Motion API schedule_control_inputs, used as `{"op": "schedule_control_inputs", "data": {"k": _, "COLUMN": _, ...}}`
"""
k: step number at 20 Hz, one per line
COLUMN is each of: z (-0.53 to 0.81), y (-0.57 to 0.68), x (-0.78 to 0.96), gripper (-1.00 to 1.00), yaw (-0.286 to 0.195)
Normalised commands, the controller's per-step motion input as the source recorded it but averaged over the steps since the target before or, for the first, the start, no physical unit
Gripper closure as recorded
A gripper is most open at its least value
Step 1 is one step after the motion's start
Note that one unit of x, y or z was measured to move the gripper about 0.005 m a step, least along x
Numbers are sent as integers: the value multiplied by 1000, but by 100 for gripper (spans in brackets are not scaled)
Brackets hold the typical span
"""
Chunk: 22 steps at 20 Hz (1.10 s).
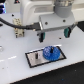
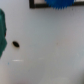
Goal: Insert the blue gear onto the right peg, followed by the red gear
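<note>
Gripper (image 1: 53,34) hangs above the white table (image 1: 15,60) with its teal-tipped fingers (image 1: 66,32) spread wide and nothing between them, so you can see it is released. You find the blue gear (image 1: 50,52) lying flat on the grey black-edged plate (image 1: 35,59), toward the exterior view's right end; the peg tip shows through its centre. In your wrist view, the gear's blue edge (image 2: 60,3) shows at the frame border.

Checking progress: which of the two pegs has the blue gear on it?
The one at the plate's end on the exterior view's right, through the blue gear; the thin pin stands bare.
</note>
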Motion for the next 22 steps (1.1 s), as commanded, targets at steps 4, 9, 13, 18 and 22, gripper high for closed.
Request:
{"op": "schedule_control_inputs", "data": {"k": 4, "z": 5, "y": 113, "x": -801, "gripper": -100, "yaw": 0}}
{"op": "schedule_control_inputs", "data": {"k": 9, "z": 4, "y": 247, "x": -761, "gripper": -100, "yaw": 0}}
{"op": "schedule_control_inputs", "data": {"k": 13, "z": -16, "y": 347, "x": -642, "gripper": -100, "yaw": 0}}
{"op": "schedule_control_inputs", "data": {"k": 18, "z": -46, "y": 397, "x": -497, "gripper": -100, "yaw": 0}}
{"op": "schedule_control_inputs", "data": {"k": 22, "z": -80, "y": 443, "x": -420, "gripper": -100, "yaw": 0}}
